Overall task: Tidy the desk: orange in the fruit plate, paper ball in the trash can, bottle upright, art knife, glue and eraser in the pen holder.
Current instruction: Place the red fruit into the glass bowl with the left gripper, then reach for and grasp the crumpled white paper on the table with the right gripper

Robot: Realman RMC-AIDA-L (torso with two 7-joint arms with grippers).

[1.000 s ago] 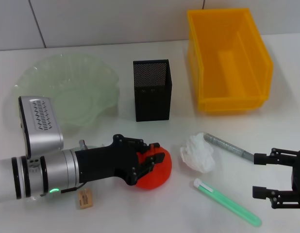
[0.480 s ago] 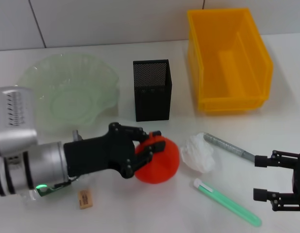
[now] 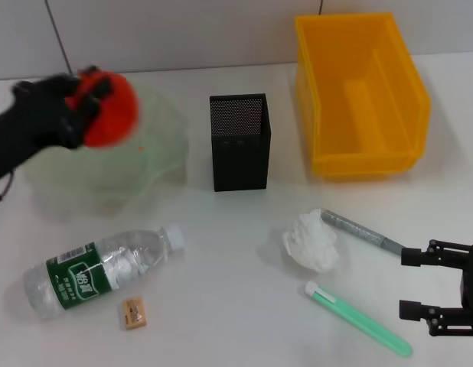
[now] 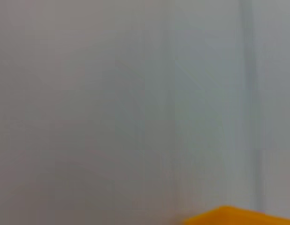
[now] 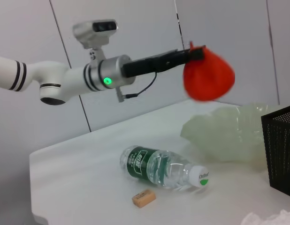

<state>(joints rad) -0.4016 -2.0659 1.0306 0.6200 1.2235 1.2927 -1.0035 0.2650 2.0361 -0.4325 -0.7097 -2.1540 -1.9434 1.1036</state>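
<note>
Left gripper [image 3: 87, 107] is clamped on the orange [image 3: 106, 109], held up in the air over the far-left part of the fruit plate [image 3: 156, 164]. The right wrist view confirms the fruit hangs well clear above the bowl, not resting in it. Step in hand looks like the carry to the plate; release not yet done.

Handling, as a judgement: the orange is roundish, soft and fairly light for its size, with fabric-like skin unlikely to roll far once let go, so a low release near the plate's middle seems safe. It looks gripped by a small part at its top, though motion blur makes the exact contact hard to read. The plate looks thin and light, so it could shift if bumped.

Right gripper [image 3: 443, 298] sits idle at the near right edge of the desk [image 3: 221, 306], fingers apart, holding nothing.

Rest of the scene:
- bottle [image 3: 99, 271] lying on its side, near left, cap pointing right.
- eraser [image 3: 134, 313] just near of the bottle.
- paper ball [image 3: 311, 241] near centre-right, touching the grey art knife [image 3: 360, 232].
- green glue stick [image 3: 357, 318] near of the ball.
- pen holder [image 3: 240, 141] centre.
- trash can [image 3: 363, 92] far right.
</note>
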